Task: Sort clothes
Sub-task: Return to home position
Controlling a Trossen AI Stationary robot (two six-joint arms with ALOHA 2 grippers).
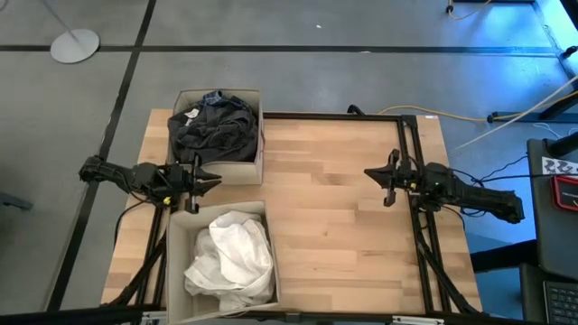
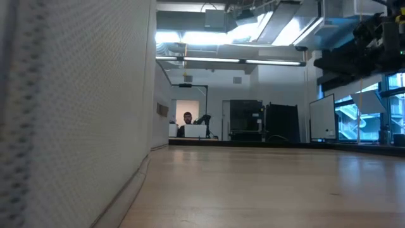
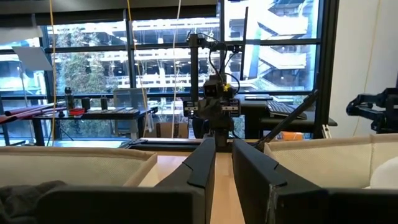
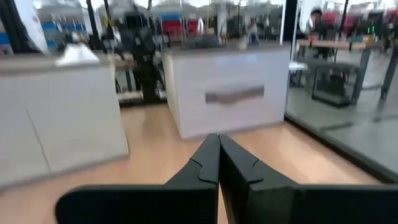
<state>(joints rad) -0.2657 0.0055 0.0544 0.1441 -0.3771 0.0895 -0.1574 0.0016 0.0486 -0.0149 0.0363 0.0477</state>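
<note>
- At the left edge of the table (image 1: 343, 226), between the two beige boxes, the left gripper (image 1: 213, 181) is hovering; its fingers (image 3: 202, 165) are standing a narrow slit apart and are carrying nothing.
- Near the right edge, the right gripper (image 1: 370, 171) is hovering over bare wood; its fingers are meeting at the tips and are holding nothing.
- The dark clothes (image 1: 212, 131) are lying heaped in the upper box (image 1: 260, 135), at the left corner shown uppermost in the high view; a dark grey garment is covering most of the heap.
- The white clothes (image 1: 233, 257) are lying bundled in the lower box (image 1: 177, 236), at the other left corner; no garment is showing on the open tabletop.
- Step in hand, as a judgement: the sorting is looking complete; both arms are lying level and facing each other, in what is reading as a rest pose.
- Next move, as a judgement: only settling the arms is being called for; the left gripper is needing to keep clear of the box walls just beside it.
- Writing: no brand, label or legible text is showing on boxes, clothes or arms; a patterned card (image 1: 555, 167) beyond the right edge is too small to read.
</note>
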